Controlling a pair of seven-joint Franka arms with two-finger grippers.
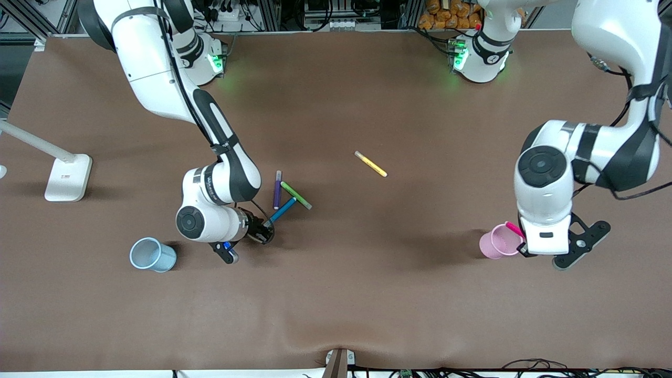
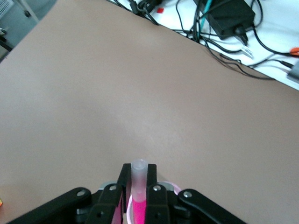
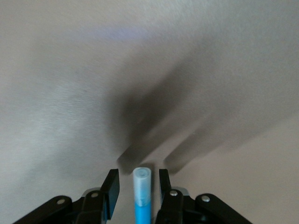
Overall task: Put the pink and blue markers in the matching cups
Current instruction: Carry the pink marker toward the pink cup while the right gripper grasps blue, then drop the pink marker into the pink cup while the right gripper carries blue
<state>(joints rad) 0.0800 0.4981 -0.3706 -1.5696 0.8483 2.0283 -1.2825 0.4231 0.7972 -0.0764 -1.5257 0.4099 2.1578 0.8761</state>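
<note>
The pink marker (image 2: 138, 196) was pinched upright between the fingers of the left claw (image 2: 138, 186), cap end up, directly over the pink cup (image 1: 496, 242), so that letting go would drop it straight in. That cup stood toward the left arm's end of the worktop, closer to the front edge than to the robots' edge.

The blue marker (image 3: 142, 196) lay between the spread fingers of the right claw (image 3: 138, 184), which had not closed on it; the claw sat low at the marker's cap end for a grip. The blue cup (image 1: 153, 254) waited just beside that arm, toward the right arm's end. The purple marker (image 1: 276, 189) and green marker (image 1: 296, 195) lay against the blue one; the yellow marker (image 1: 370, 164) lay apart, mid-worktop.
</note>
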